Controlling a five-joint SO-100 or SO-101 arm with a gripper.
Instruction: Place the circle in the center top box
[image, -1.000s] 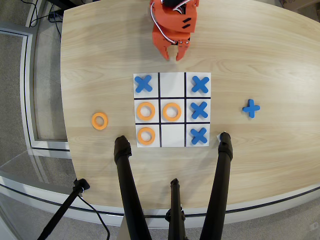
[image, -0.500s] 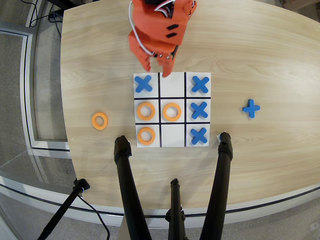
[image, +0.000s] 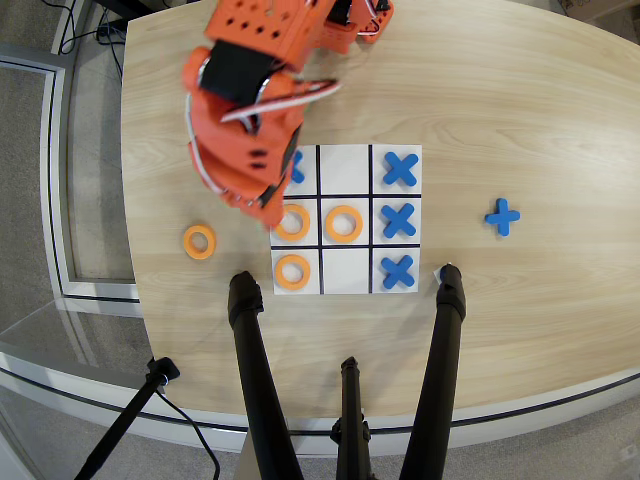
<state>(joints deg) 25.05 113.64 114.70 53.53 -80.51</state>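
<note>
While your arm hangs over the left edge of the board, you are on the approach step: nothing is picked up, and the loose orange ring (image: 199, 242) lies alone on the tabletop (image: 520, 110), apart from the board.

Going left to right in the overhead view: the ring sits just to the left of the jaws (image: 262, 207) and slightly below them, near but not touching. The jaws point down at the board's left border, beside the middle-left cell; the orange body of the arm hides their tips, so you cannot tell from here whether they are spread or pressed together. Nothing shows between them.

Right of the jaws lies the white nine-cell board (image: 345, 283). Three orange rings already sit in its left and middle cells, and blue crosses fill the right column and, partly hidden by the arm, the top-left cell. The center top box (image: 345, 168) is bare, up and to the right of the jaws. One spare blue cross (image: 502, 216) rests on the wood far to the right.

Your next move, as I judge it, is to carry the jaws leftward over the loose ring, spread them to straddle its rim, and lower. Watch the neighbouring ring on the board as you swing away.
</note>
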